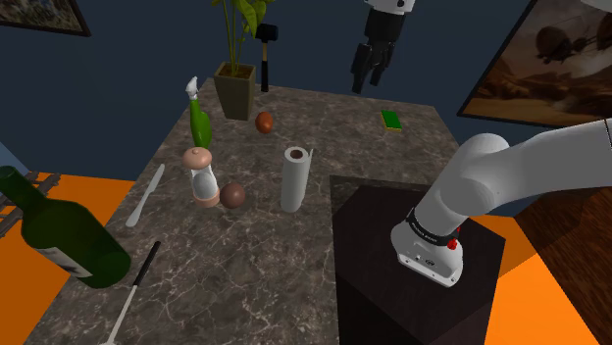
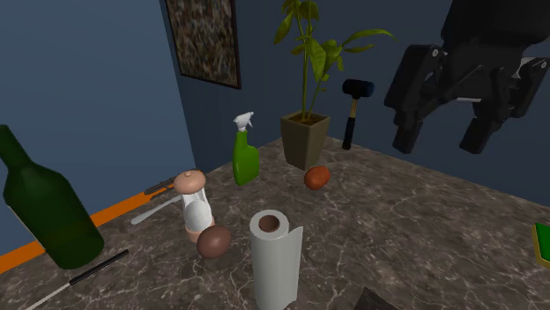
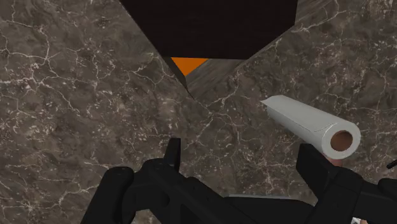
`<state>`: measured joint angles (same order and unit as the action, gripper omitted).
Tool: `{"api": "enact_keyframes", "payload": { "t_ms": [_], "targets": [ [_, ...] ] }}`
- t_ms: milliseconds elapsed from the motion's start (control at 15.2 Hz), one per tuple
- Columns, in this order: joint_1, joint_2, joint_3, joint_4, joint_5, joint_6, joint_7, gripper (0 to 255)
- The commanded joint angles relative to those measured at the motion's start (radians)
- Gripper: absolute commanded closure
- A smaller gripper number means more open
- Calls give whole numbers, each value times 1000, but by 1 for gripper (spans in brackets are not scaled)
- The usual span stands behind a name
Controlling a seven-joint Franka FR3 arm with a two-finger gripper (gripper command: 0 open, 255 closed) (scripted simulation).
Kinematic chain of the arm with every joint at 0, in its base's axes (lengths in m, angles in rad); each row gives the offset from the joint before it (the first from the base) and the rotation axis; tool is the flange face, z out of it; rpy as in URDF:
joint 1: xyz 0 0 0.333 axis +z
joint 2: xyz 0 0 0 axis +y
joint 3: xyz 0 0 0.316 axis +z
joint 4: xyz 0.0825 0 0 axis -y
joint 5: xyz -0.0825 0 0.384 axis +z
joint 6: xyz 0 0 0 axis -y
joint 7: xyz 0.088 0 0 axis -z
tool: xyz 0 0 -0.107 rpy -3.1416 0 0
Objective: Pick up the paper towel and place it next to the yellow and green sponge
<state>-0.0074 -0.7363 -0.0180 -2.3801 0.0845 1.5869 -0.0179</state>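
Note:
The white paper towel roll (image 1: 295,179) stands upright on the dark marble table (image 1: 245,284), close to the stand's corner; I also see the roll (image 2: 275,260) in the second exterior view and the same roll (image 3: 312,124) beside my right finger in the wrist view. The yellow and green sponge (image 1: 392,120) lies flat near the table's far edge, and the sponge (image 2: 542,244) touches the second exterior view's right edge. My black gripper (image 1: 371,67) hangs open high above the table, between roll and sponge. The gripper (image 2: 441,141) and gripper (image 3: 243,159) hold nothing.
A green wine bottle (image 1: 64,230), knife (image 1: 145,194), grinder (image 1: 203,174), brown ball (image 1: 232,195), green spray bottle (image 1: 200,118), brown egg-shaped thing (image 1: 264,122), potted plant (image 1: 235,88) and hammer (image 1: 266,54) occupy the shoulder view's left and back. The dark stand (image 1: 412,265) sits at lower right.

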Motion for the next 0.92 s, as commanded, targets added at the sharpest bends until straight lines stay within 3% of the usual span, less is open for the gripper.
{"api": "enact_keyframes", "payload": {
  "t_ms": [0, 858],
  "targets": [
    [0, 0, 0, 0, 0, 0, 0, 0],
    [106, 224, 280, -34, 60, 310, 206, 0]
  ]
}}
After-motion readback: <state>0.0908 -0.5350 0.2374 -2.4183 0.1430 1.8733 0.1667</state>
